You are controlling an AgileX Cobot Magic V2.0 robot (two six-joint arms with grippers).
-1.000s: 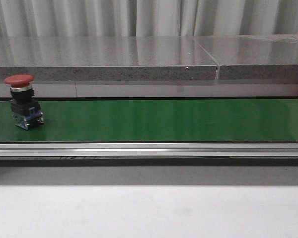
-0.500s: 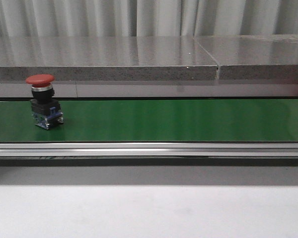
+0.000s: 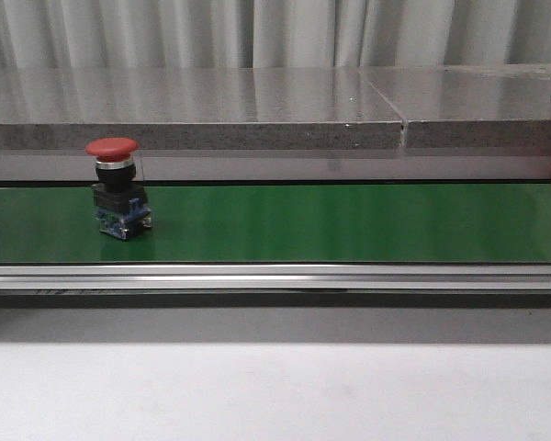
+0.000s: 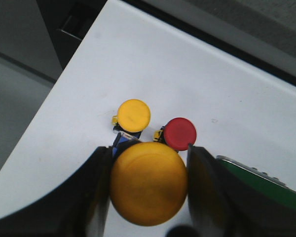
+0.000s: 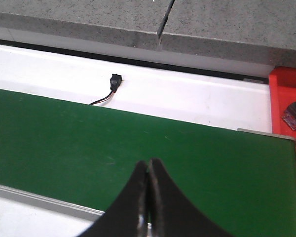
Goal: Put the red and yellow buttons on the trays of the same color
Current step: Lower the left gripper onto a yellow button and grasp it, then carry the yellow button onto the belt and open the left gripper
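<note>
Holding: left gripper [image 4: 148, 190] pinches a yellow button [image 4: 147, 190] above the white counter's corner. Right gripper [image 5: 148, 197], fingers pressed together, hovers over the green belt [image 5: 64, 143]. Red button [image 3: 119, 188] stands near the belt's left end. I'd meet it upright, fingers spread first.

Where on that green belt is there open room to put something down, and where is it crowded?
The green belt lies bare from the red button rightward to its end beside the red tray. The crowded spot is the white table, where a yellow button and another red button stand close together below the left gripper.
</note>
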